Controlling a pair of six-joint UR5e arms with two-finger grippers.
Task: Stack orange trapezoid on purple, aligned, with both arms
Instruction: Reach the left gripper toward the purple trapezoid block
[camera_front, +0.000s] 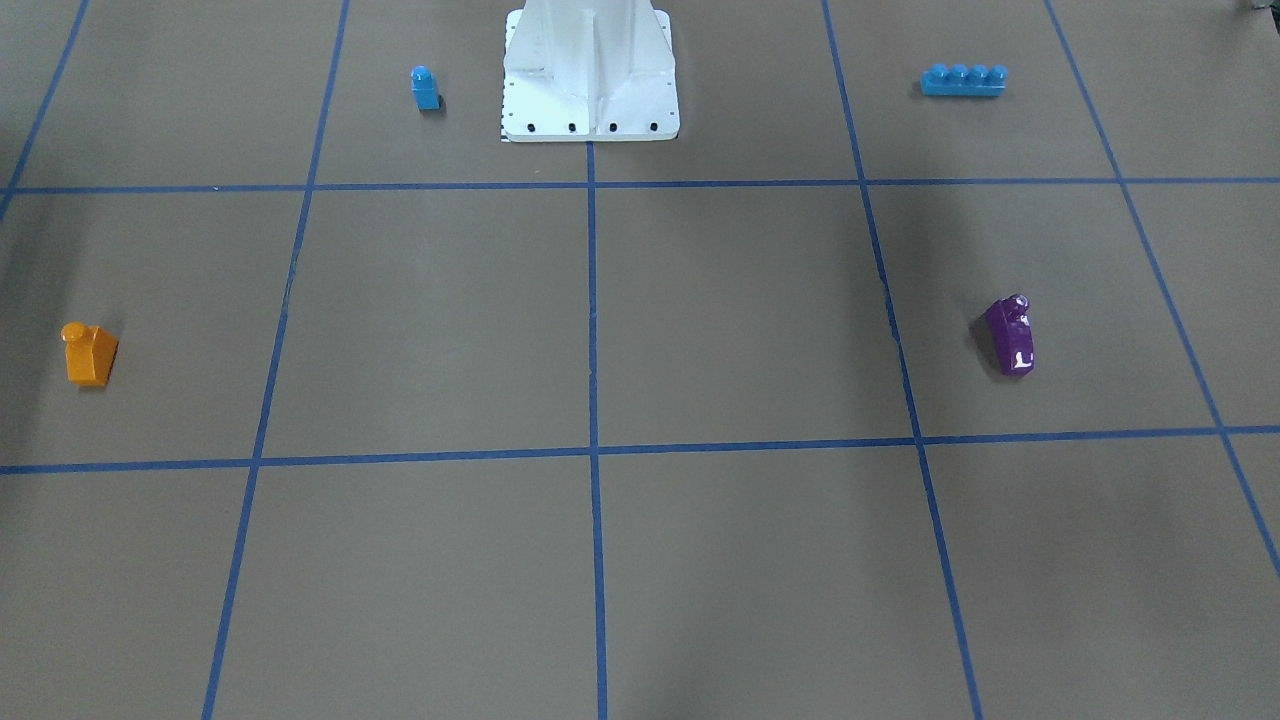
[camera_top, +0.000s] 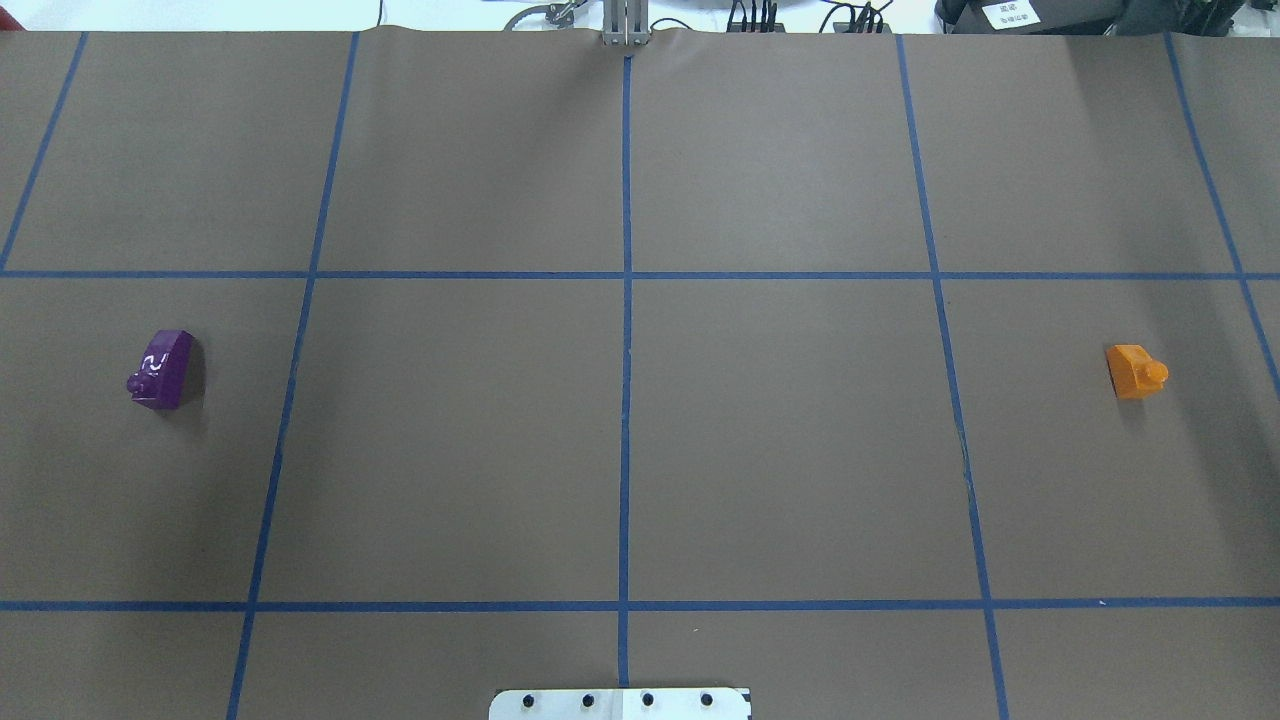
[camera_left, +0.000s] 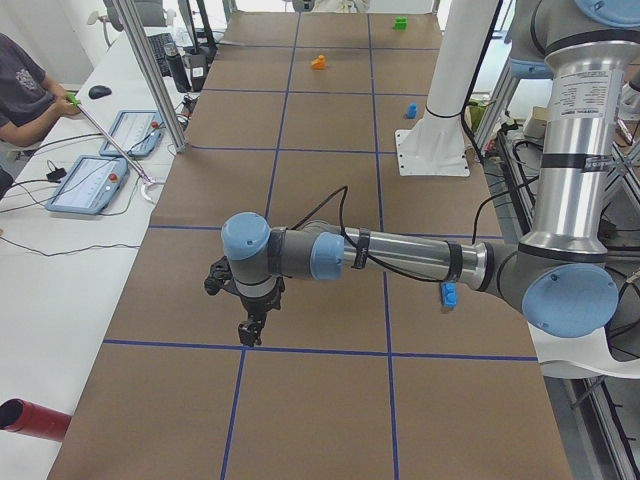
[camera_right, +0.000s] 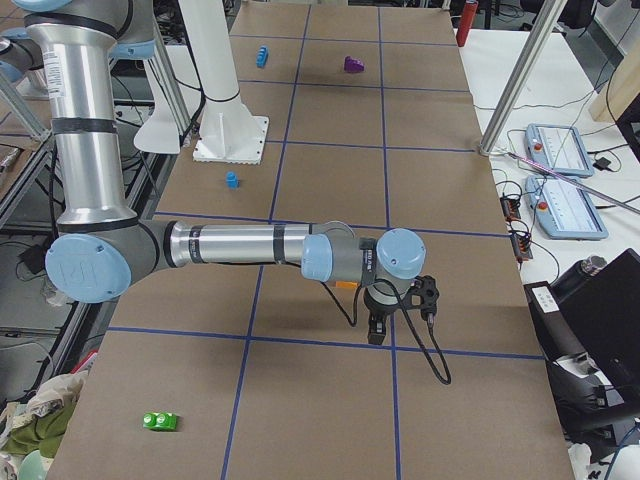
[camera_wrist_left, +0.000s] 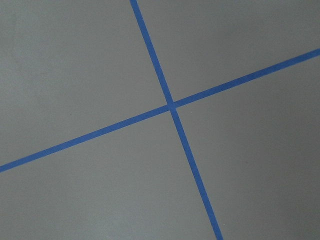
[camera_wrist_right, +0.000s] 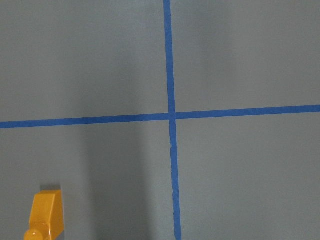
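The brown paper-covered table (camera_top: 780, 440) is ruled into squares by blue tape lines (camera_top: 626, 400), with a white pedestal base (camera_front: 590, 70) at the robot's edge. The orange trapezoid (camera_top: 1135, 371) rests on the paper far out on the robot's right. The purple brick (camera_top: 163, 368) rests far out on the robot's left, in the same row of squares and well apart from it. The right wrist view shows the orange piece at its lower left corner, near a tape crossing.

Each arm shows only in a side view. The left arm (camera_left: 400, 258) reaches out over the table with the left gripper (camera_left: 250, 330) pointing down well above the paper. The right arm (camera_right: 240, 245) does the same with the right gripper (camera_right: 380, 325). Both pincers hold nothing, though from these views I cannot tell how far either is parted.

A small blue brick (camera_front: 425, 88) and a long blue brick (camera_front: 962, 80) lie on either side of the pedestal.
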